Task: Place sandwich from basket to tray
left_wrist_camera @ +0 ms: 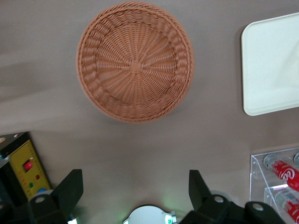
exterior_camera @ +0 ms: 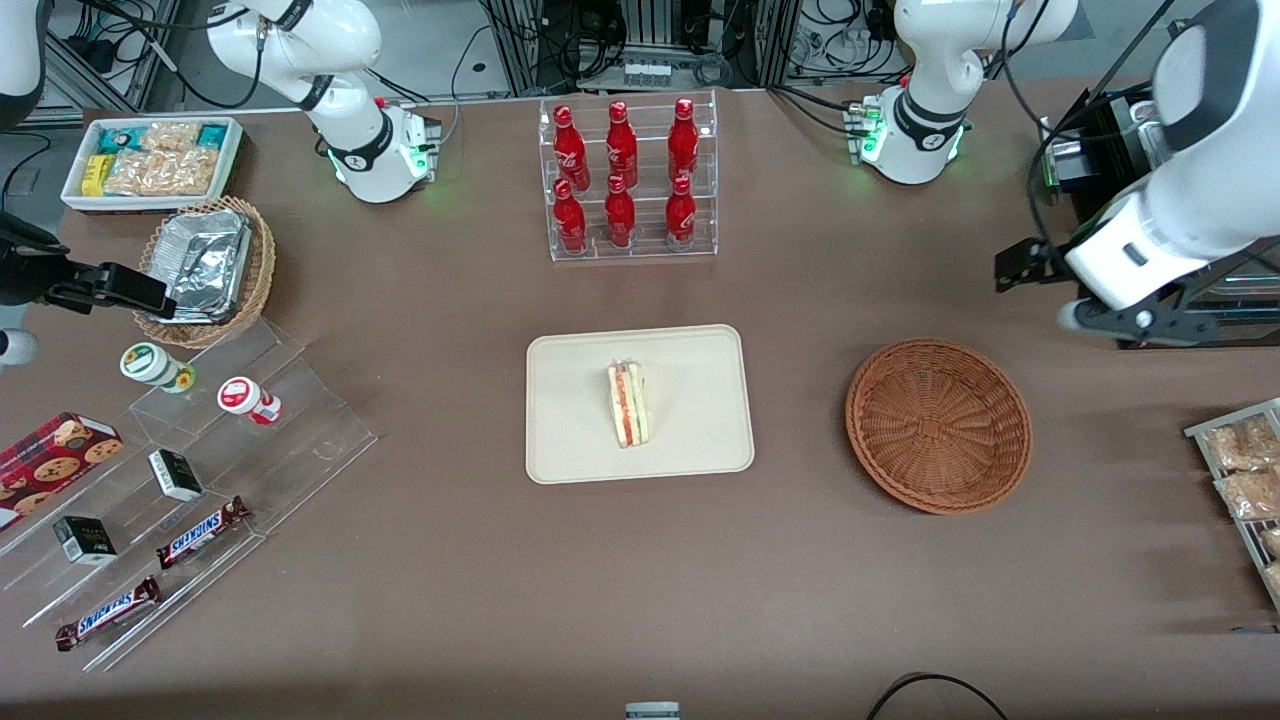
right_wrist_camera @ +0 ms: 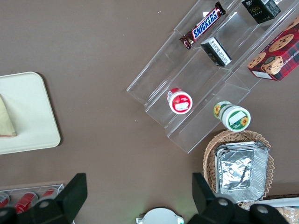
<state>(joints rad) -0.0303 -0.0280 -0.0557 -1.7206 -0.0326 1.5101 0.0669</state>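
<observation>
The sandwich (exterior_camera: 627, 404), a pale wedge with red and green filling, lies on the cream tray (exterior_camera: 570, 440) at the table's middle; one corner of the sandwich (right_wrist_camera: 5, 119) also shows in the right wrist view. Toward the working arm's end sits the reddish-brown wicker basket (exterior_camera: 938, 425), with nothing in it (left_wrist_camera: 135, 60). My gripper (exterior_camera: 1030, 268) hangs high above the table, farther from the front camera than the basket and well apart from it. Its black fingers (left_wrist_camera: 70, 186) stand wide open with only bare table between them (left_wrist_camera: 135, 179). A corner of the tray (left_wrist_camera: 271, 65) shows in the left wrist view.
A clear rack of red bottles (exterior_camera: 627, 180) stands farther from the front camera than the tray. Toward the parked arm's end are a tan basket of foil containers (exterior_camera: 205, 270), a white bin of snacks (exterior_camera: 150, 160) and acrylic steps (exterior_camera: 300, 440). A snack rack (exterior_camera: 1245, 480) sits at the working arm's end.
</observation>
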